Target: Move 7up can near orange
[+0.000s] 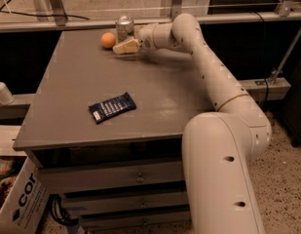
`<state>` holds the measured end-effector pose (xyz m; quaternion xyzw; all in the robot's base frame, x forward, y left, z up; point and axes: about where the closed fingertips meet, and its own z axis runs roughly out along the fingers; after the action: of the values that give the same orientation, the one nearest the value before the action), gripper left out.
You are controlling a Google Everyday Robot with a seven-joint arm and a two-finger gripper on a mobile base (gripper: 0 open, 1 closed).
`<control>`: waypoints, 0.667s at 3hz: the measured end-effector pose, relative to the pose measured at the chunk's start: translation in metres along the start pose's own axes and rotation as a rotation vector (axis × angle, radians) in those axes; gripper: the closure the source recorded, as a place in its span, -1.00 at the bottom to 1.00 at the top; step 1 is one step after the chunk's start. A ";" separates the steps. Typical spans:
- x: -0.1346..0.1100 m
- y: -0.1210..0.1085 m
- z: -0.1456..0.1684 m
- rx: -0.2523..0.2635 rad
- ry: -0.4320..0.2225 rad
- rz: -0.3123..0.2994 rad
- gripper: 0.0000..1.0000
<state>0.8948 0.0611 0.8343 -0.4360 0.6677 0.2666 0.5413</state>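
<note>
Lower left of frame: a cardboard box (14, 209) with dark printed lettering stands on the floor beside the table (159, 99). The table is a grey-topped unit with drawers (116, 178) on its front face.

Left of centre, on the nearer half of the tabletop: a flat dark-blue snack wrapper (112, 107) lies at a slight diagonal, well apart from the other items.

Upper left-centre, near the far edge of the tabletop: the orange (108, 40) rests on the surface. Just to its right stands the 7up can (124, 27), upright, silver top showing. The two are close together, with a narrow gap visible between them.

Directly in front of the can, low to the tabletop: the gripper (125, 46), cream-coloured, pointing towards the left of frame. It overlaps the base of the can in this view. It is open, not clamped on the can.

Centre to right: the white arm (208, 67) runs from the gripper's wrist down and to the right, over the table's right edge, to the large white base column (223, 179) at lower right.
</note>
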 end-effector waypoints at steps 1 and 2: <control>0.000 -0.001 -0.002 0.004 0.002 0.000 -1.00; -0.001 -0.006 -0.009 0.012 0.007 -0.005 -1.00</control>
<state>0.8953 0.0515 0.8382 -0.4352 0.6700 0.2597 0.5424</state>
